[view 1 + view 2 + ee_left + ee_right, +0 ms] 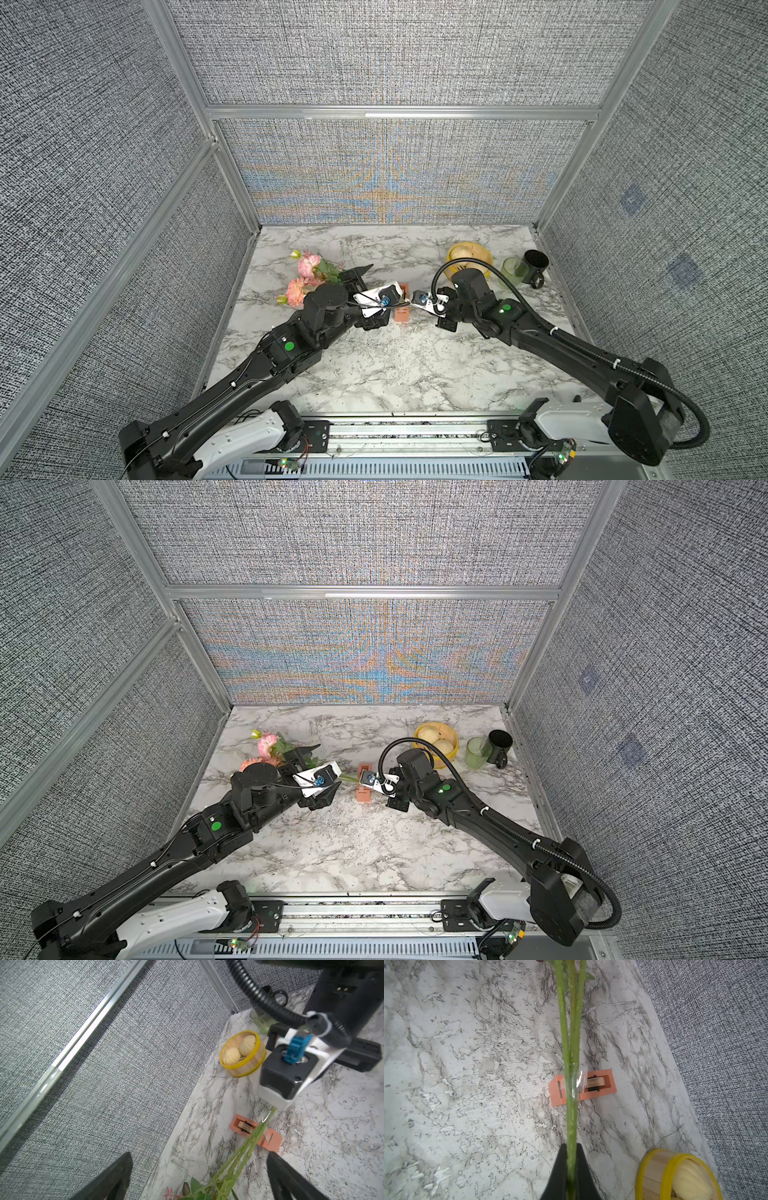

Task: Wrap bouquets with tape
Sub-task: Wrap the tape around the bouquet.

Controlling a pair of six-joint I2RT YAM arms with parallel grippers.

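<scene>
Entry: bouquet of artificial pink and peach roses with green leaves on long thin green stems (572,1022), carried above the white marble-patterned table (467,1064). Holder: right pincer (571,1147), black fingers clamped tight on the bare lower stems. Second tool: left pincer (198,1155), jaws spread wide, one finger on either side of the stems and touching neither; the blooms lie behind it, toward its wrist. Fastening: a band of clear tape (572,1084) circles the three stems a little way out from the right pincer's tips, between the two pincers, with one loose crinkled flap (579,1079) standing off sideways. Supply: narrow salmon-orange rectangular plastic dispenser with its small tape roll (591,1096), flat on the table below the band, apart from both pincers. Nearby, not needed: round yellow steamer basket of buns (654,1167), off to the side of the right pincer. Step judged in hand: finishing the wrap. Handling note: the right pincer's clamp should be firm so the stems do not splay. The left pincer would do best to close gently and squarely over the band itself, flattening the flap onto the stems rather than snagging it.
</scene>
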